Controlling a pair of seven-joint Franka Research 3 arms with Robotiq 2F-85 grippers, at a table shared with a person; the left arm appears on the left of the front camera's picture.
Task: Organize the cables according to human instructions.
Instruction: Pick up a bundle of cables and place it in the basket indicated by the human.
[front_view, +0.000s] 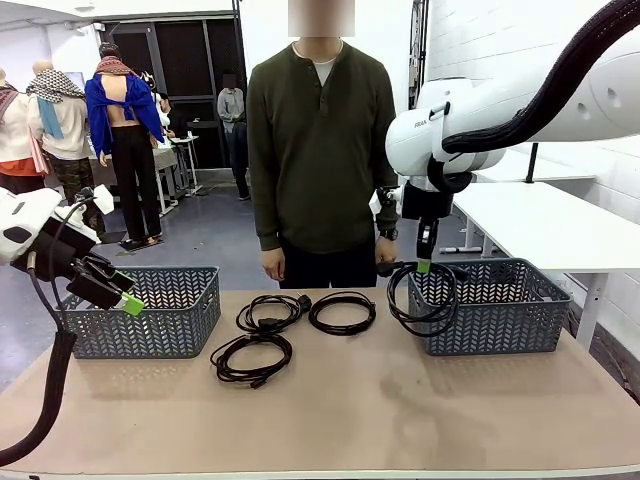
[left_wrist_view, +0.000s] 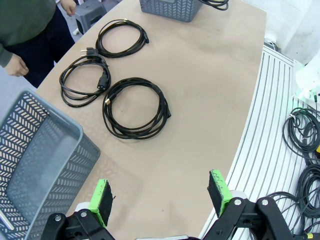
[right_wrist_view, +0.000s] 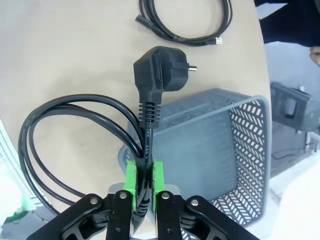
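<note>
My right gripper (front_view: 423, 264) is shut on a black cable (front_view: 391, 298), whose coil hangs against the left wall of the right grey basket (front_view: 500, 310). In the right wrist view the green pads (right_wrist_view: 131, 179) pinch the cord just below its big plug (right_wrist_view: 159, 65), above the basket's rim (right_wrist_view: 220, 97). Three more coiled cables lie on the table: one (front_view: 270, 313), one (front_view: 342, 312) and one nearer (front_view: 251, 358). My left gripper (front_view: 122, 293) hangs open by the left basket (front_view: 150, 315). Its wrist view shows empty jaws (left_wrist_view: 160, 197) and the three coils (left_wrist_view: 136, 107), (left_wrist_view: 84, 80), (left_wrist_view: 122, 38).
A person (front_view: 320, 150) stands at the far table edge between the baskets, hands down at the sides. The left basket (left_wrist_view: 40, 150) has nothing in it. Bare tabletop (front_view: 380, 410) spreads across the front. More cords lie on the floor (left_wrist_view: 302, 135) beside the table.
</note>
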